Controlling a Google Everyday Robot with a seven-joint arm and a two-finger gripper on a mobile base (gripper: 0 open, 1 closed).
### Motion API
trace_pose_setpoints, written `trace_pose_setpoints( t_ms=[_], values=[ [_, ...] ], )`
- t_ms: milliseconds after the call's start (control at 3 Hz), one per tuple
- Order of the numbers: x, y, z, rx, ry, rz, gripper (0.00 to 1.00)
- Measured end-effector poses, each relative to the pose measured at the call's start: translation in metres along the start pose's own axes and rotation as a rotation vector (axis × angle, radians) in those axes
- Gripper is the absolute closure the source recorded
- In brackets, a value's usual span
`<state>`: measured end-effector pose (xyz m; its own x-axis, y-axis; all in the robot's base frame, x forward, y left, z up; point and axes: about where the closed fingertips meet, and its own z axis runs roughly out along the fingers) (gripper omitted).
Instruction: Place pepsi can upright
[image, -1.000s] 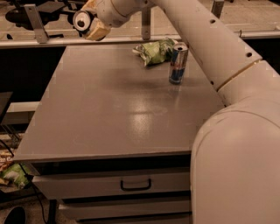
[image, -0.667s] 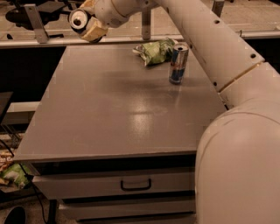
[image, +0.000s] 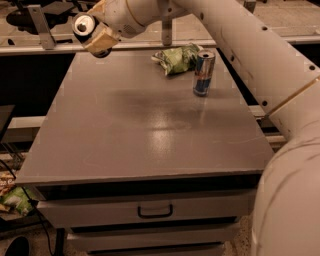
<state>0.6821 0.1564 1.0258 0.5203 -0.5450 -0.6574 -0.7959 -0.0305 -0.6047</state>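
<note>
— Camera view check: what have the jaws got?
— I see the gripper (image: 97, 36) raised over the far left corner of the worktop (image: 125, 135). Its jaws are closed around the pepsi can (image: 83, 24), which is held sideways in the air with a silver end toward me.
— Anything else out there?
— A slim silver-and-blue can (image: 203, 72) stands upright toward the far right, and a green snack bag (image: 176, 59) lies just beside it.

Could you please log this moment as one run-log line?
gripper: shut on silver-ended pepsi can, sideways, above far-left corner of grey table | slim silver-blue can: upright | green bag: beside it
</note>
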Motion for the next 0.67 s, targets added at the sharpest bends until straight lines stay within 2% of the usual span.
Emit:
trace_pose_setpoints(
  t_ms=[667],
  values=[
    [-0.016,0.045,0.004,-0.064,-0.08,0.112,1.0]
  ],
)
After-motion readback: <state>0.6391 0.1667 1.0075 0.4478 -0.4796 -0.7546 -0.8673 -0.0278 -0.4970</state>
